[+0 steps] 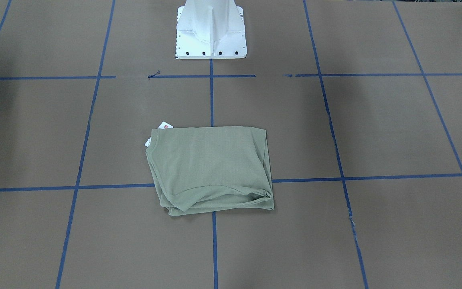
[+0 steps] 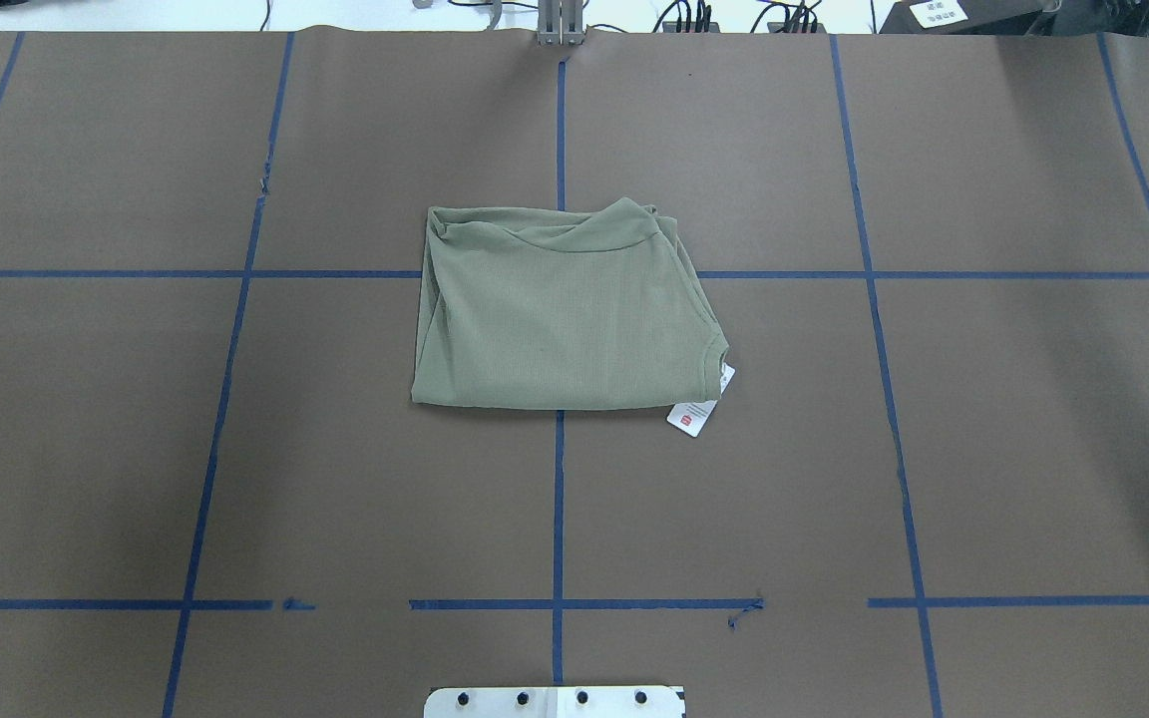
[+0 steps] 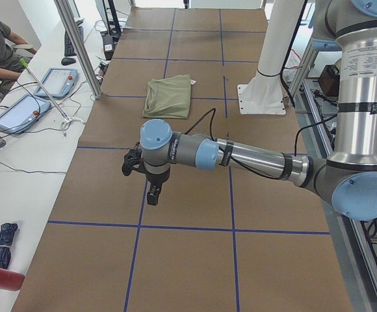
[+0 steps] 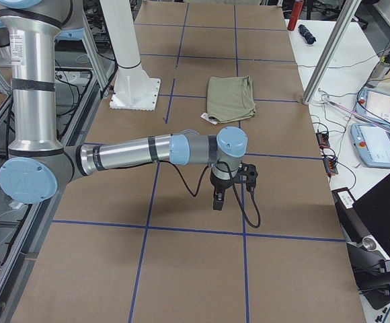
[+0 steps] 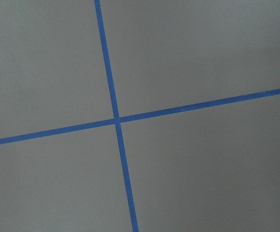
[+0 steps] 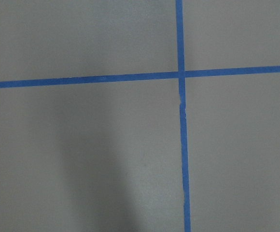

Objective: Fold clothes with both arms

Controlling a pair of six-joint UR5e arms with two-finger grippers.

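The sage-green shirt (image 2: 565, 309) lies folded into a rough rectangle at the table's middle, also seen from the front (image 1: 211, 168) and from both sides (image 3: 168, 96) (image 4: 230, 97). Its white tag (image 2: 694, 414) sticks out at the collar corner. My left gripper (image 3: 153, 195) hangs fingers-down over the table's left end, far from the shirt. My right gripper (image 4: 218, 200) hangs likewise over the right end. Both show only in the side views, so I cannot tell whether they are open or shut. The wrist views show only brown table and blue tape.
The white pedestal base (image 1: 211, 32) stands at the robot's side of the table. Blue tape lines (image 2: 559, 499) grid the brown surface. A side bench holds tablets (image 3: 19, 110) and a red bottle (image 3: 0, 278); an operator (image 3: 0, 45) sits there. Metal posts (image 3: 78, 45) stand at the edge.
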